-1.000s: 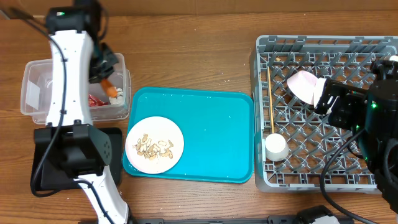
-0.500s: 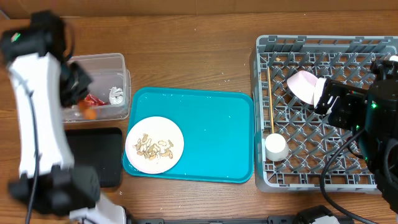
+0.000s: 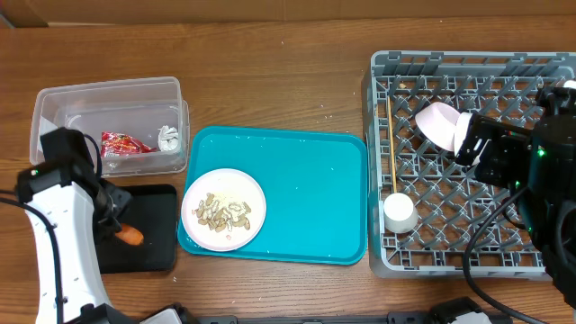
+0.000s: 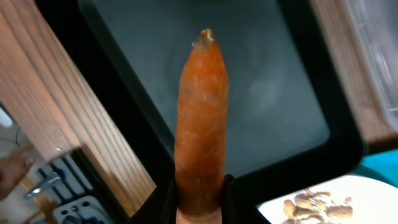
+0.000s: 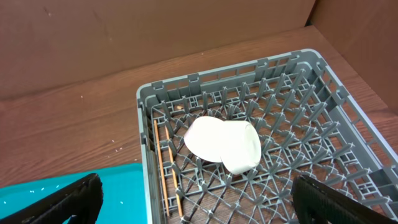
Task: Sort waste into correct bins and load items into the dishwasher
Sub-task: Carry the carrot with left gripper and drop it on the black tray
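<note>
My left gripper (image 3: 115, 229) is shut on the orange carrot (image 3: 131, 237) and holds it over the black tray (image 3: 153, 216); the left wrist view shows the carrot (image 4: 201, 118) pointing at the tray (image 4: 273, 106). The clear tub (image 3: 54, 108) holds the red wrapper (image 3: 121, 143) and white tissue (image 3: 168, 137). The white plate (image 3: 252, 184) with food scraps (image 3: 220, 211) lies on the teal tray (image 3: 315, 198). The grey rack (image 3: 531, 67) holds two bowls (image 3: 436, 121), the cup (image 3: 400, 212) and chopsticks (image 3: 391, 144). My right gripper (image 5: 193, 205) is open and empty above the rack (image 5: 298, 155).
The teal tray lies between the black tray and the rack. The tub stands just behind the black tray. Bare wooden table (image 3: 270, 81) lies behind the trays. The table's front edge runs just below the black tray.
My left arm has swung from over the clear tub toward the front, carrying the carrot to above the black tray. The right arm has not moved.
</note>
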